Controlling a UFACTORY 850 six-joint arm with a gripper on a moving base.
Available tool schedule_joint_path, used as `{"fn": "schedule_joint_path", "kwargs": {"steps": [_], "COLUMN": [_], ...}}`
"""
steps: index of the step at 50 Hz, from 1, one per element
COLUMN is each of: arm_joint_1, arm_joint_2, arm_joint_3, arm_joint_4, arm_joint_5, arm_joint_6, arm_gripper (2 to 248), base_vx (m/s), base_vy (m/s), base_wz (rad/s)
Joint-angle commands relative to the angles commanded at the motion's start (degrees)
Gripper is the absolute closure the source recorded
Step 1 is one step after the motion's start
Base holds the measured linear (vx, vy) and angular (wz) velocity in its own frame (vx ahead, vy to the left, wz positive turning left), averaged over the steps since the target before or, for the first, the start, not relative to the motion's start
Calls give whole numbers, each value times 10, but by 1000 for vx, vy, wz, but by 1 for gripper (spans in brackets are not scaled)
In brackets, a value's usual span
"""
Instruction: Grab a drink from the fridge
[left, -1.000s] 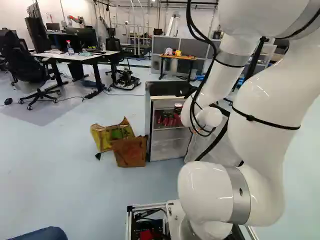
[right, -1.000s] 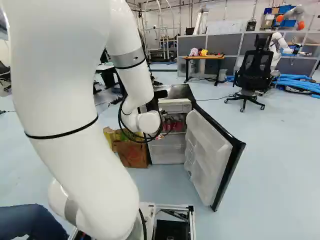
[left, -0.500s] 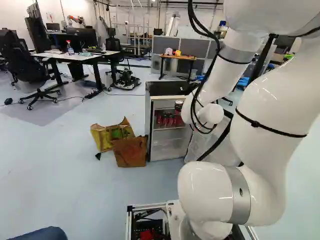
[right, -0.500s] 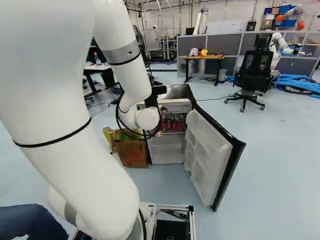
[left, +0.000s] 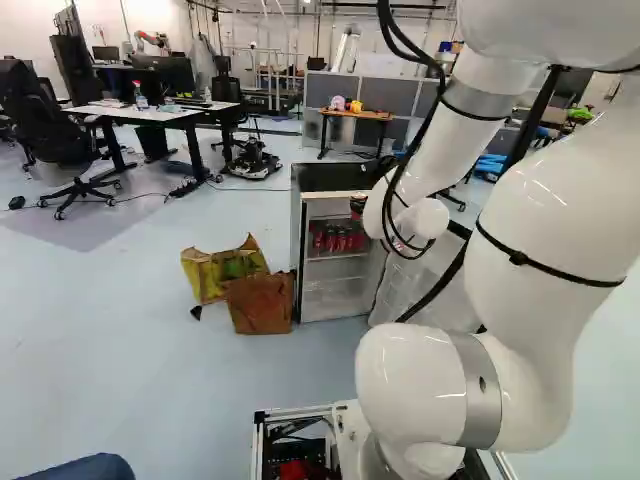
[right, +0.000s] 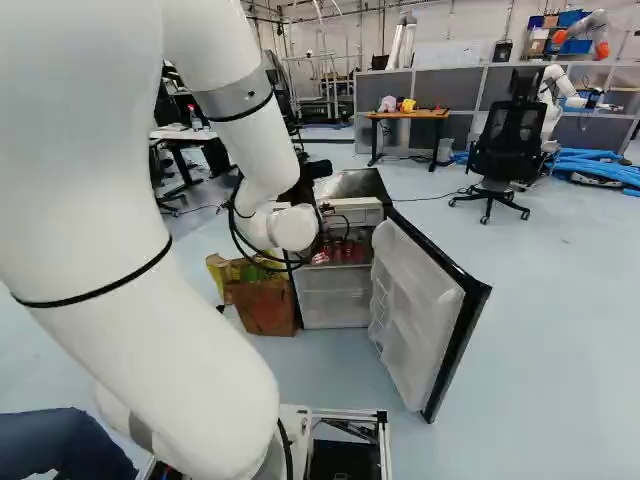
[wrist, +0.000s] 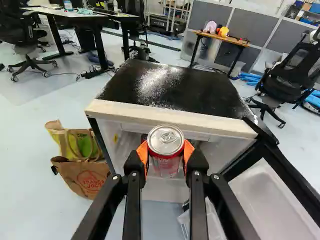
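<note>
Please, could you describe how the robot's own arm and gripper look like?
The arm is glossy white and rounded, with silver-grey rings and thin black straps. Black cables loop along it. The gripper is black, with two slim fingers and orange pads.

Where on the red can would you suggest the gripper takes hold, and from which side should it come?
I'd grip the red can on its upper side wall, from the open front of the fridge. Its round body offers two opposite sides to press, and its lid faces up toward the wrist. The gripper holds it there, one orange pad on each side.
</note>
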Motion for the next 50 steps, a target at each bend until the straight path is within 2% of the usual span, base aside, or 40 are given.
{"fn": "schedule_joint_path", "kwargs": {"steps": [50], "arm_joint_1": [11], "arm_joint_2": [10], "arm_joint_3": [-63], "arm_joint_4": [0], "arm_joint_5": [-25], "arm_joint_6": [0], "arm_gripper": [158], "base_vx": [0], "base_vy": [0], "base_wz": [0]}}
